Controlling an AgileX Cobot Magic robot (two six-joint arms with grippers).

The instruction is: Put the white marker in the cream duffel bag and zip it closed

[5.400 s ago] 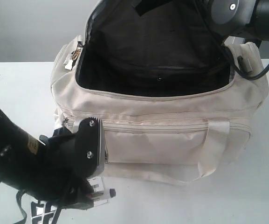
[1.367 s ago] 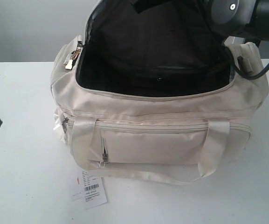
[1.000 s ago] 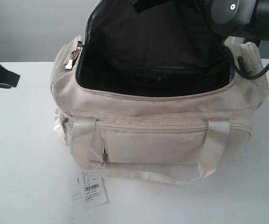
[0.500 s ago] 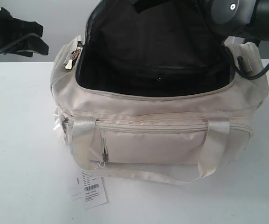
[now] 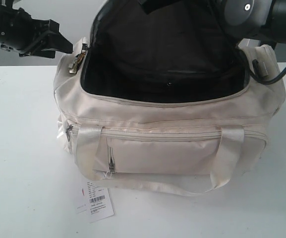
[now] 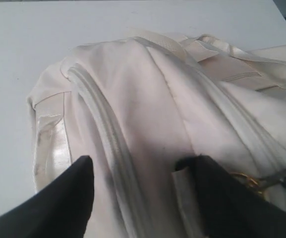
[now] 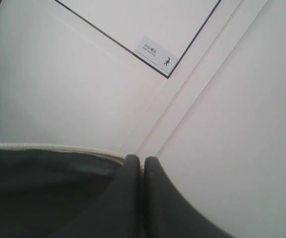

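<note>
The left hand [image 6: 142, 166] hovers with its fingers spread wide and nothing between them. Just beneath it is one end of the cream duffel bag [image 5: 172, 148], with the zipper pull [image 6: 244, 179] beside one finger. The right hand [image 7: 141, 159] is pinched tight on the bag's raised flap edge. The bag rests on the white surface [image 5: 24, 173], its mouth gaping.

Blk L arm [image 5: 6, 27], blk fingers [image 6: 58, 203], grey R joint [image 5: 234, 20], screw [image 5: 247, 7], blk cable [image 5: 285, 71]
</note>
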